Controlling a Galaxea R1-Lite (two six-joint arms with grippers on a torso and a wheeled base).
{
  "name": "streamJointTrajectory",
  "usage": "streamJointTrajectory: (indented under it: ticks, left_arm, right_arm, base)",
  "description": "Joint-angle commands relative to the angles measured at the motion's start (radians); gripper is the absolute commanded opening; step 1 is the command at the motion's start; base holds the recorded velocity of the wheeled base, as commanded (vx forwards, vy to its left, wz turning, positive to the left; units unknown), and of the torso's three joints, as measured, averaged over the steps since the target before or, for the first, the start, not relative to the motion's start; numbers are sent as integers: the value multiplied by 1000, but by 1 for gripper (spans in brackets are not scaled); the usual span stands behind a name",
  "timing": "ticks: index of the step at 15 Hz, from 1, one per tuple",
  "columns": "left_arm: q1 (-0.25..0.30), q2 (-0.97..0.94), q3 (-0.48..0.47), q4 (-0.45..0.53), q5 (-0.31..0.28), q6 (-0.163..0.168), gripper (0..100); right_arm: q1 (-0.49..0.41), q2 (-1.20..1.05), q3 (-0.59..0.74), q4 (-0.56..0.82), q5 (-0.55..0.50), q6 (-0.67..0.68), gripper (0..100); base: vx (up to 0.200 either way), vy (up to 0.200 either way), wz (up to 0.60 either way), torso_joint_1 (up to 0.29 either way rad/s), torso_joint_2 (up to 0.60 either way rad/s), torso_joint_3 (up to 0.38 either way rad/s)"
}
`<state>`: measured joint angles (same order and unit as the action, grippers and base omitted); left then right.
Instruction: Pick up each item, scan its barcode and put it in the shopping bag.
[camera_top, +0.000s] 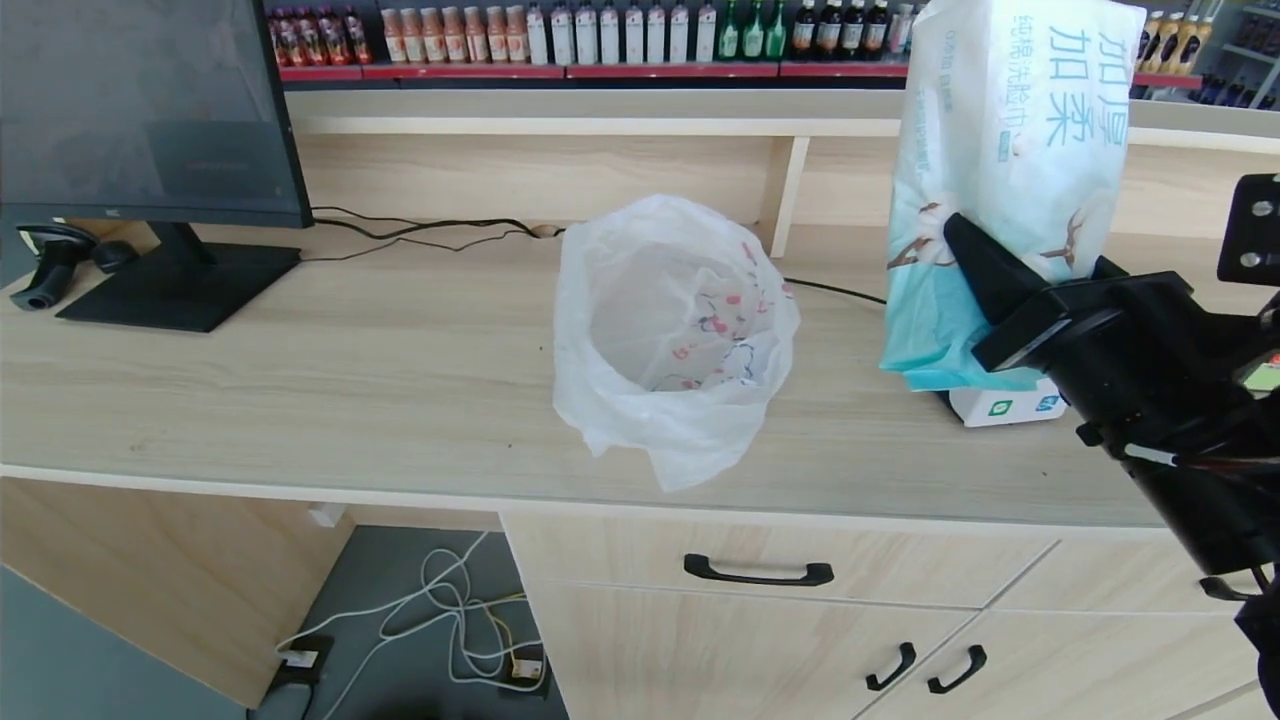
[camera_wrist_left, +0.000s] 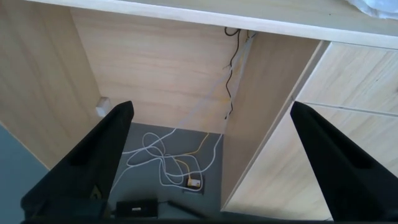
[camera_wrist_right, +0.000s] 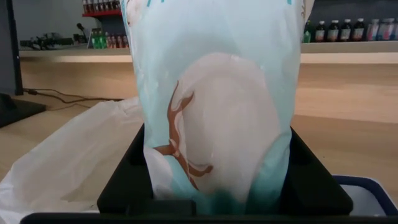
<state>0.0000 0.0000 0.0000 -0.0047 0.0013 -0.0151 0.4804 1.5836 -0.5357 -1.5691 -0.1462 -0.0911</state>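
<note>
Head view | R jaws clamp tissue pack (camera_top: 1010, 130) | L jaws apart | shopping bag (camera_top: 690, 440) open

Tissue pack (camera_top: 1010, 150), upper right: top end cropped by the frame edge, lower middle covered by the right gripper (camera_top: 975, 250). One black finger (camera_top: 990, 270) lies across the front; the other is behind the pack. White box (camera_top: 1005, 408) below the pack is mostly hidden, can't tell what it is. Shopping bag (camera_top: 670, 330), centre: printed film shows inside, contents can't tell. Monitor (camera_top: 140, 100) is cropped top and left. Black handheld device (camera_top: 45, 265), far left, is partly behind the monitor. Shelf bottles (camera_top: 600, 30) along the top: most caps in view, labels too small. Left gripper (camera_wrist_left: 208, 155): both finger bases run out of frame.
</note>
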Motion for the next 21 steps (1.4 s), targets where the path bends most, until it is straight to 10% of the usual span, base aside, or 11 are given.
streamJointTrajectory:
  ticks: [1,21]
  left_arm:
    - [0,0,0,0,0,0,100]
    - [2,0,0,-1,0,0,100]
  right_arm:
    - [1,-4,2,-2,-1,-1,0]
    - [70,248,-182,21,-415,109,0]
  base:
    - [0,0,600,-7,2,2]
    - [0,0,180,0,1,0]
